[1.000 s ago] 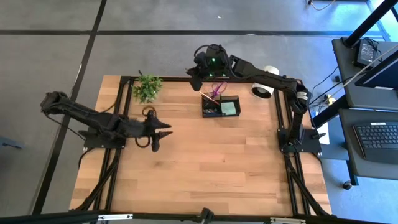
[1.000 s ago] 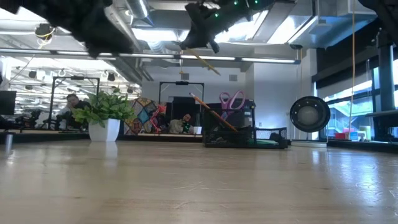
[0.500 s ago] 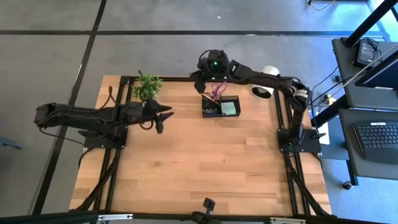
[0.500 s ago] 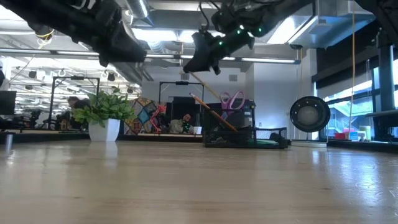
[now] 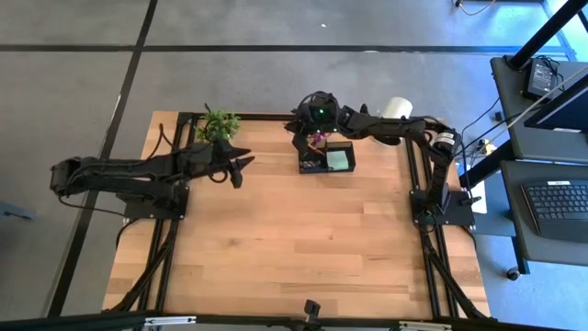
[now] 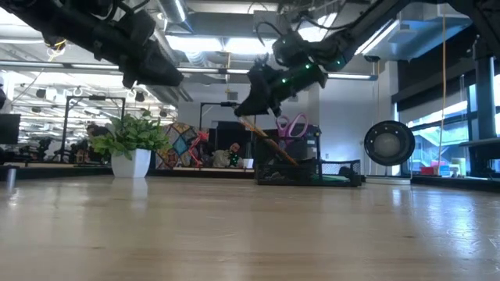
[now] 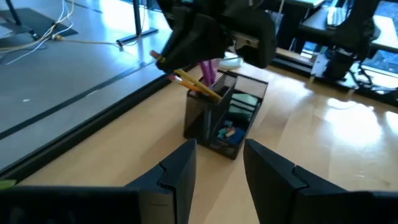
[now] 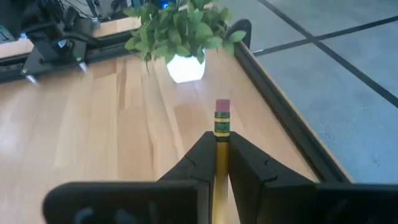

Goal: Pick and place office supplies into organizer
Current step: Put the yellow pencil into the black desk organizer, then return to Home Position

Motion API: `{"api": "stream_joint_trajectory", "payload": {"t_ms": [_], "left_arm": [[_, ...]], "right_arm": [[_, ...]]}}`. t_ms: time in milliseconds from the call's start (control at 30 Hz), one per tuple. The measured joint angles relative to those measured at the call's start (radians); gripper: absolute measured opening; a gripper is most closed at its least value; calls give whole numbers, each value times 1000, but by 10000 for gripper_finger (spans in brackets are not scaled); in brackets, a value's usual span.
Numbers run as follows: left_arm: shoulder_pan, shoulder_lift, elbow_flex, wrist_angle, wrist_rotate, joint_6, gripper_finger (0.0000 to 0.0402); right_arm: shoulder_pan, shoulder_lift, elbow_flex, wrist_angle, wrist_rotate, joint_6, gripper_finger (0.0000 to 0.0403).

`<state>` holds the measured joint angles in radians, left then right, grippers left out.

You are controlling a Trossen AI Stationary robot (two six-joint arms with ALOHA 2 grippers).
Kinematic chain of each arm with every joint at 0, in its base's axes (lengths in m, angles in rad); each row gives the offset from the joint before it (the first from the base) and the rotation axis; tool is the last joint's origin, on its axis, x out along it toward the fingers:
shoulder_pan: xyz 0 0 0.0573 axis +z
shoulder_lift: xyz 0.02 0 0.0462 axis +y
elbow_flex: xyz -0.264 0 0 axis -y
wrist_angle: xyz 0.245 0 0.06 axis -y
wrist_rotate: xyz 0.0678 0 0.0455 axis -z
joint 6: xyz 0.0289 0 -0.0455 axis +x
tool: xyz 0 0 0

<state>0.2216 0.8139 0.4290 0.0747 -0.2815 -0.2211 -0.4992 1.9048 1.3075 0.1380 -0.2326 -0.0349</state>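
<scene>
Right gripper (image 8: pixel 216 163) fingers clenched on yellow wooden pencil (image 8: pixel 221 134), poised above black mesh organizer (image 5: pixel 325 158). Left gripper (image 7: pixel 219 163) fingers released, empty, facing organizer from beside. Risk: tilted pencil could snag purple-handled scissors (image 6: pixel 291 125), miss compartment, roll across worktop (image 5: pixel 294 239).

Right gripper (image 5: pixel 307 140) sits over the far-left end of the black organizer (image 5: pixel 325 158), at the table's (image 5: pixel 294 239) far edge. A light-green sticky-note pad (image 5: pixel 338 160) lies in the organizer's right compartment; something purple (image 5: pixel 317 139) shows just by the gripper. Left gripper (image 5: pixel 241 165) hangs near the small green plant (image 5: pixel 217 126), well apart from the organizer. A white cylinder (image 5: pixel 393 109) lies beyond the right arm.
</scene>
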Motion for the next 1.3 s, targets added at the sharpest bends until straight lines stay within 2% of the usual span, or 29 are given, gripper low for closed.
{"api": "stream_joint_trajectory", "payload": {"t_ms": [300, 800, 1300], "left_arm": [[34, 0, 0, -52, 0, 0, 127], [82, 0, 0, -52, 15, 18, 127], [83, 0, 0, -82, 15, 26, 127]], "right_arm": [[0, 0, -77, 49, -5, 1, 37], [0, -1, -84, 52, -5, 4, 42], [0, -27, -87, 40, 3, 5, 162]]}}
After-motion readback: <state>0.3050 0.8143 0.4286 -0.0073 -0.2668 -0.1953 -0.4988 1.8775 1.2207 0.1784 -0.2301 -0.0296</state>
